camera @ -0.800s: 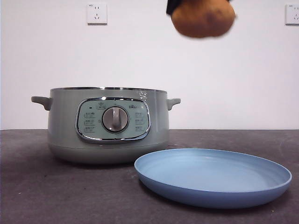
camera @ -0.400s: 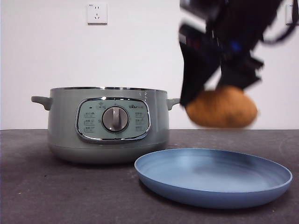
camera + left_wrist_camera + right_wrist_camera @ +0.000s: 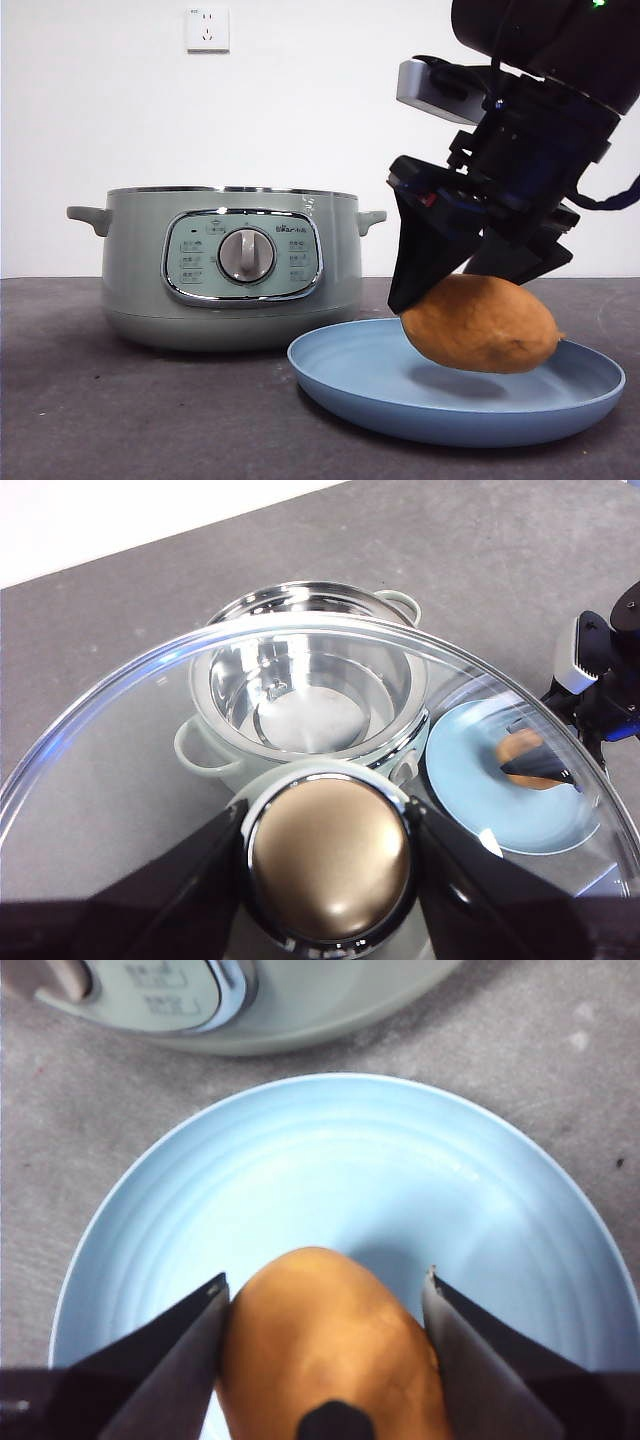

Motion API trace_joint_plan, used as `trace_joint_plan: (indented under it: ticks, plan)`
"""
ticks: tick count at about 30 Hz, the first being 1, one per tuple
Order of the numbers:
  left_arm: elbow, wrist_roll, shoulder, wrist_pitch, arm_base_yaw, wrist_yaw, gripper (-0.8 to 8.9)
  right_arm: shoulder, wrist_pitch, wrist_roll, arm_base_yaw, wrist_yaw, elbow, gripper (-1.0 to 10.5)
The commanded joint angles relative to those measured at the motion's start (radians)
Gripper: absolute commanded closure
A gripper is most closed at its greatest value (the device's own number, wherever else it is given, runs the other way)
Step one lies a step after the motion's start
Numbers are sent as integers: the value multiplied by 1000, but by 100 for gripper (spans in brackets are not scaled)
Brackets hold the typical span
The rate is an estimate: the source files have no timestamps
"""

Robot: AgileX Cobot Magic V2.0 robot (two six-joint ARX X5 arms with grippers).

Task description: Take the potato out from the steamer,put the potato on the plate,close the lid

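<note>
a pale sage-green steamer [image 3: 230, 267] stands uncovered on a dark grey table [image 3: 120, 410], its chrome-framed control panel and silver dial [image 3: 246, 256] facing the front camera. from the left wrist view its shiny metal inside [image 3: 305, 695] is bare.

just beside the steamer, on the side away from its left-hand handle as the front view shows it, lies a wide, shallow light blue plate [image 3: 340, 370]. its rim comes close to the steamer's base.

the right pincer [image 3: 470, 290], big and dark, reaches down from above the plate. its two black jaws are clamped on the sides of the potato [image 3: 480, 324], an orange-brown oval with a tapered end pointing away from the steamer. in the front view the potato hangs low inside the plate's bowl, a soft shadow under it; whether it touches the plate cannot be told. the right wrist view shows the potato [image 3: 330, 1345] between the jaws with the plate [image 3: 330, 1160] spread out beneath it and the steamer [image 3: 300, 1010] just beyond.

the left pincer [image 3: 330, 880] is held high above the steamer, its jaws closed on the knob [image 3: 330, 852] of the clear glass lid [image 3: 120, 770]. through the glass the steamer and the plate [image 3: 470, 770] are seen below.

on the white wall behind the steamer is a power socket [image 3: 207, 29].
</note>
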Motion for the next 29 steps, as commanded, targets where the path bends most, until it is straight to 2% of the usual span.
trace_joint_plan:
  ticks: [1,7,9,12,14,22,29]
  plan:
    - [5,11,10,51,2,5,822,27,18,9,0,0,-19,966]
    - [5,11,63,79,2,7,822,80,31,14,-6,-1,-22,951]
    - [5,12,71,96,2,6,823,79,31,20,-6,0,-22,828]
    - [5,12,93,137,1,25,823,76,31,20,-8,1,-22,486]
    - [5,14,114,176,1,45,822,73,31,20,-13,6,-21,315]
    - [5,27,224,360,1,86,823,21,34,20,-13,7,-14,308]
    - [5,51,370,455,0,105,823,-143,-13,22,-13,8,22,312]
